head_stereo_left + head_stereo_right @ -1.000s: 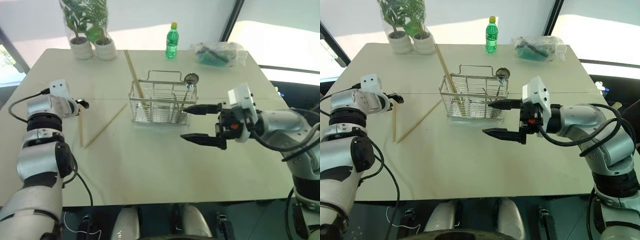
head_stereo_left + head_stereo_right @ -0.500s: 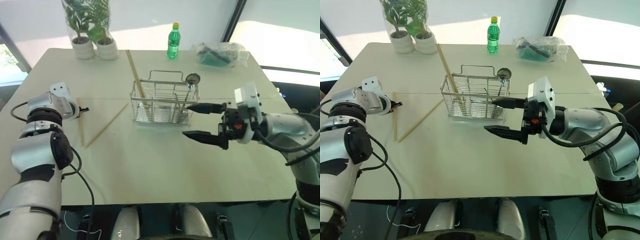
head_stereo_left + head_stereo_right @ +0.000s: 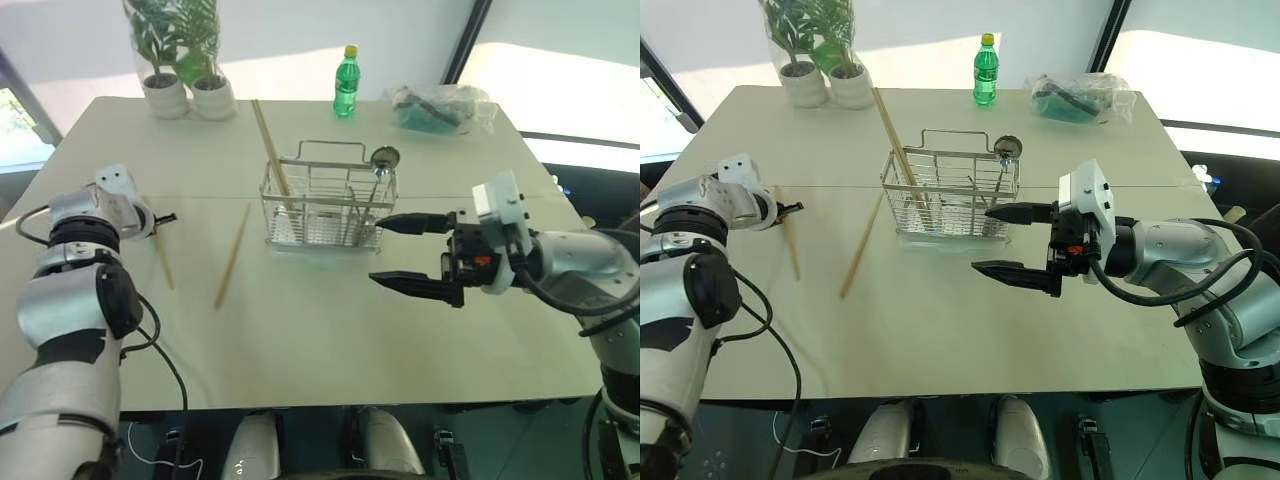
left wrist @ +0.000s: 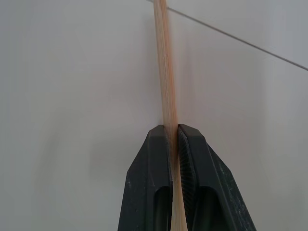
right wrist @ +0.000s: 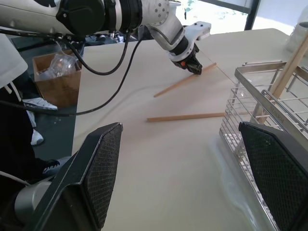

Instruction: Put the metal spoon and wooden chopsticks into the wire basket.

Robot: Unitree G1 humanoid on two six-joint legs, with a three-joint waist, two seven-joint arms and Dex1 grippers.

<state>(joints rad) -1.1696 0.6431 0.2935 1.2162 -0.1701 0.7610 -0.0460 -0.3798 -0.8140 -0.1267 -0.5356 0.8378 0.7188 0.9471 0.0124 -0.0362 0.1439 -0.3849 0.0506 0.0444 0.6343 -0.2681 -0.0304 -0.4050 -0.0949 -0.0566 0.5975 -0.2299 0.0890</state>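
Chopsticks are light, stiff and thin, so I am gripping near one end. My left gripper [image 4: 172, 139] is clamping one pale chopstick [image 3: 161, 255]; another loose chopstick [image 3: 232, 255] is lying beside the wire basket [image 3: 322, 205], which is holding two sticks and the spoon [image 3: 379, 162]. My right gripper [image 3: 412, 254] is staying apart.

You see the left gripper [image 5: 195, 67] pinching one wooden chopstick [image 5: 183, 82] on the bench [image 5: 159, 159]; a second chopstick [image 5: 185, 116] lies flat beside the wire basket [image 5: 262, 108].
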